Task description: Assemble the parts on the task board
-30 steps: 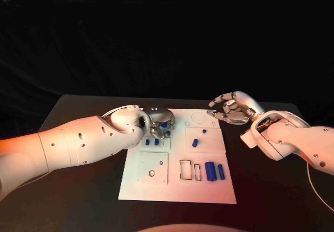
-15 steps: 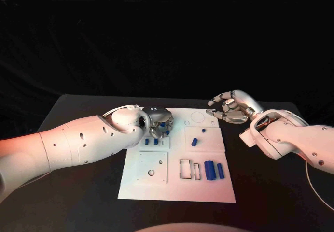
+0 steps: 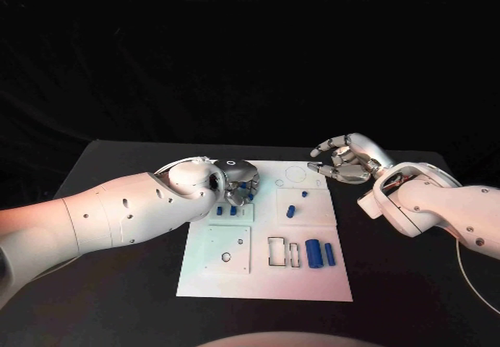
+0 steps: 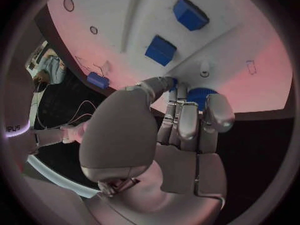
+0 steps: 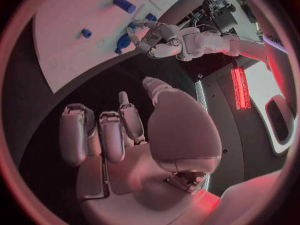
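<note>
A: Head view: task board [image 3: 266, 278] white, centre of the black bench [image 3: 125, 303], lower middle of frame. Left hand [image 3: 235, 181] over the board's upper-left corner, upper centre of frame. Right hand [image 3: 348, 160] raised off the board's upper-right corner, right of centre.

B: Left wrist view adds detail hidden from the head camera: fingers [image 4: 187, 120] curled together, tips closing around a blue part [image 4: 199, 95] at the board's edge. Two more blue blocks [image 4: 161, 50] standing on the white surface further out, and a small blue piece [image 4: 97, 80] near the rim.

A: Grip confirmed? Head view only gives blue pieces showing just beside the silver knuckles.

B: Blue part between closing thumb and fingers in the wrist view; not yet held.

A: Right hand?

B: Right wrist view: fingers [image 5: 112, 135] apart, loosely bent, nothing between them, dark bench beneath. Same view catches the left hand [image 5: 164, 41] at the board's far edge with blue at its tips, plus a blue cylinder [image 5: 124, 4] and a small blue peg [image 5: 86, 33] on the board.

A: Board layout, head view: two blue cylinders [image 3: 321, 255] lying side by side lower right, beside rectangular cut-outs [image 3: 282, 254]; a short blue piece [image 3: 292, 212] mid-board; square plate with holes [image 3: 228, 249] lower left.
</note>
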